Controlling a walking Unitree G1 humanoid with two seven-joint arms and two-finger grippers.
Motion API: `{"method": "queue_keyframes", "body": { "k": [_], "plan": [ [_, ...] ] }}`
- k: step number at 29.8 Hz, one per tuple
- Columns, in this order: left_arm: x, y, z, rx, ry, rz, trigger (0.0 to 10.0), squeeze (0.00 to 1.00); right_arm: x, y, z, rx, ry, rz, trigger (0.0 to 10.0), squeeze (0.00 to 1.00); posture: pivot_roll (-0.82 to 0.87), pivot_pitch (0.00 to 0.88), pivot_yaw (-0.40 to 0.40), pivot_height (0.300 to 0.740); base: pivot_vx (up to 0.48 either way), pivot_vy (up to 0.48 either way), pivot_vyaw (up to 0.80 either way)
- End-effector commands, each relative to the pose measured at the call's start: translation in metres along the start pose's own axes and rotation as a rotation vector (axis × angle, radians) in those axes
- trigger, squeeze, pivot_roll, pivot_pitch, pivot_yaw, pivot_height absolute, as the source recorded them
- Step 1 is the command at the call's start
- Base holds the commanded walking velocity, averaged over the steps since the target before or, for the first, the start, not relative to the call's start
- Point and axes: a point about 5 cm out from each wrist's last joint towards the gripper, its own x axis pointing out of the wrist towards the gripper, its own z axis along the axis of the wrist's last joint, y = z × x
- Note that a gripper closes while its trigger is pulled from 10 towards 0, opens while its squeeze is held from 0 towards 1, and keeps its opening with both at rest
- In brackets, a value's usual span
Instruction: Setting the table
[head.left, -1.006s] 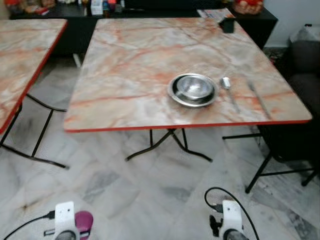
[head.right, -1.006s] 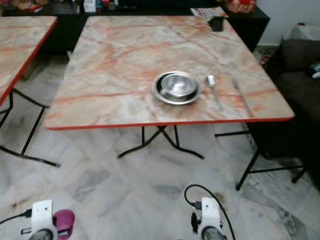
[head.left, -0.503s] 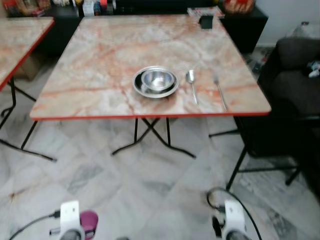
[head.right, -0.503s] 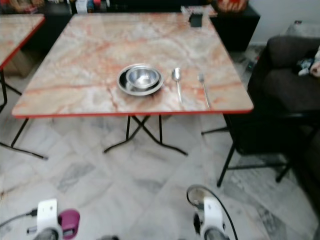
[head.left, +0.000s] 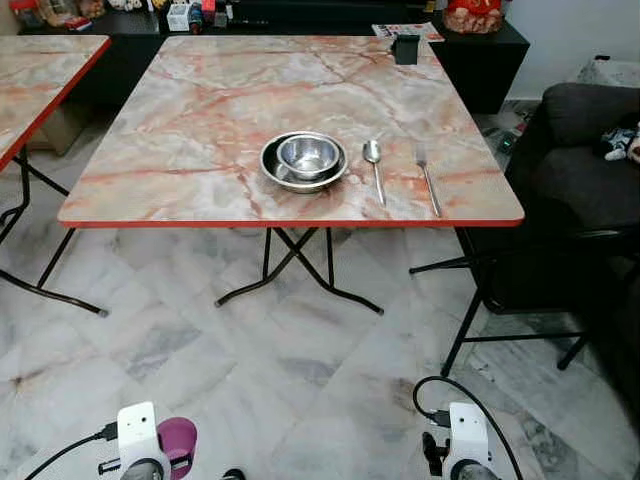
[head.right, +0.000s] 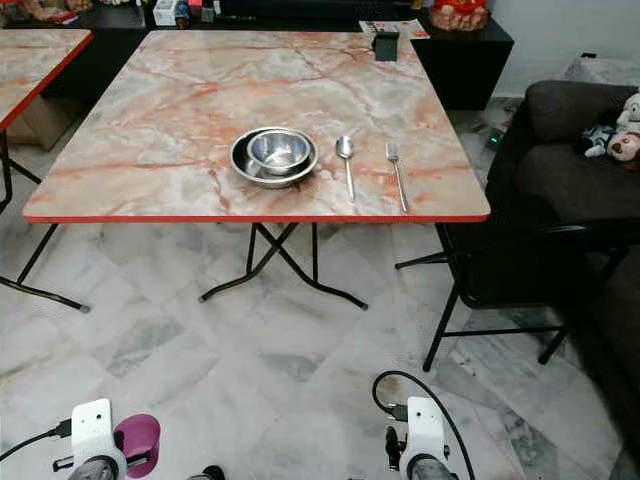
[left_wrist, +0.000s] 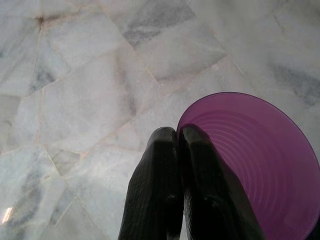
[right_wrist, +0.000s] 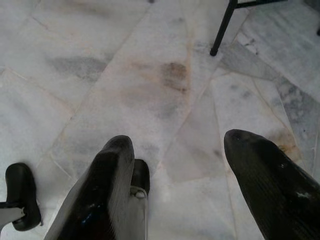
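Left pincer (left_wrist: 177, 137) low, pinching purple cup (left_wrist: 250, 160) rim; right pincer (right_wrist: 182, 150) spread.

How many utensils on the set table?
2: a spoon just right of the stacked steel bowls, and a fork right of the spoon, near the table edge.

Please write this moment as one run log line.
left tool: shut on purple cup rim, low over floor | right tool: open, idle | table: bowl, spoon, fork
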Motion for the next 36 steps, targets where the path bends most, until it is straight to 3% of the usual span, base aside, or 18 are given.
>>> {"method": "queue_keyframes", "body": {
  "k": [1,6,36],
  "plan": [
    [-0.0005,0.0027,-0.0018,-0.001,0.004,0.015,10.0,0.0,0.0,-0.001,0.0016,-0.021,-0.013,0.008,10.0,0.0,0.04,0.153,-0.042,0.74,0.345,0.0,0.0],
    [-0.0004,0.0024,-0.0017,0.0,0.005,0.011,10.0,0.0,0.0001,-0.0002,0.0016,-0.019,-0.012,0.006,10.0,0.0,0.04,0.152,-0.04,0.74,0.346,0.0,0.59],
    [-0.0013,0.002,-0.0049,0.024,0.016,0.009,10.0,0.0,0.0003,0.0003,0.0011,-0.001,-0.001,0.005,10.0,0.0,0.04,0.149,-0.043,0.74,0.317,0.0,0.0]
  ]
}}
